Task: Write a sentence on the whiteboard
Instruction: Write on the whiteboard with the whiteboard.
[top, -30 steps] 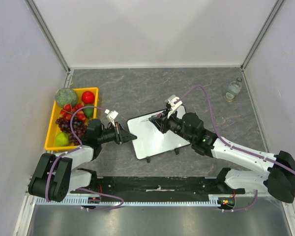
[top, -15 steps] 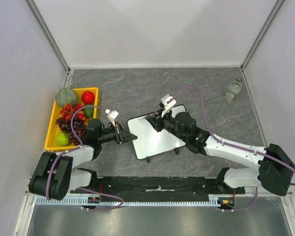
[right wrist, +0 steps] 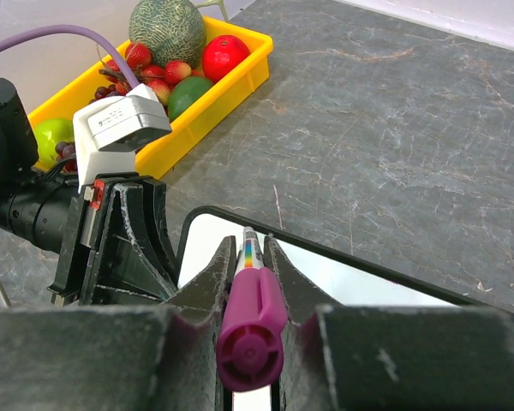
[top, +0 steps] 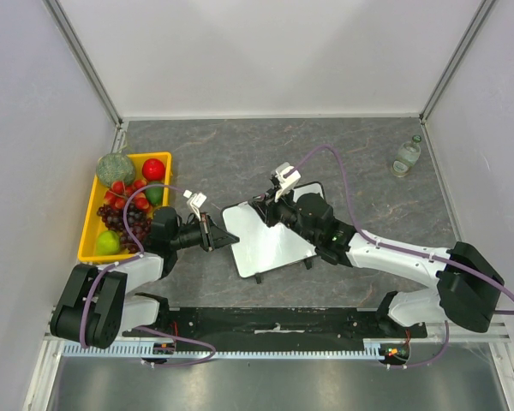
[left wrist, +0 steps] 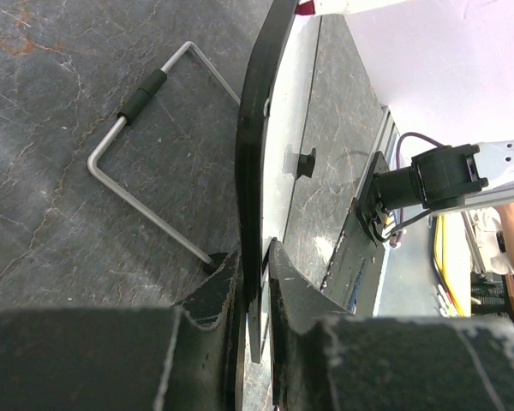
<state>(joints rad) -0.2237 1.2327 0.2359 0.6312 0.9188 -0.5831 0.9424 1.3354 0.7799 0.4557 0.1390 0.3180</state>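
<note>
The whiteboard (top: 274,240) lies tilted at the middle of the table, its face white and bare; no sentence shows on it. My left gripper (top: 219,235) is shut on the board's left edge. In the left wrist view the thin black frame (left wrist: 255,128) runs up from between the fingers (left wrist: 287,274). My right gripper (top: 271,204) hangs over the board's upper left corner, shut on a magenta-capped marker (right wrist: 250,312). The marker's tip points down at the white surface (right wrist: 360,278) just inside the black rim; whether it touches I cannot tell.
A yellow tray (top: 92,214) of fruit stands at the left, close behind my left arm. A small bottle (top: 406,156) stands at the far right. The board's bent wire stand (left wrist: 135,175) rests on the dark stone tabletop under its back.
My right arm has swung left along the board's top edge, carrying the marker to the upper left corner. The left gripper and the board have stayed put.
</note>
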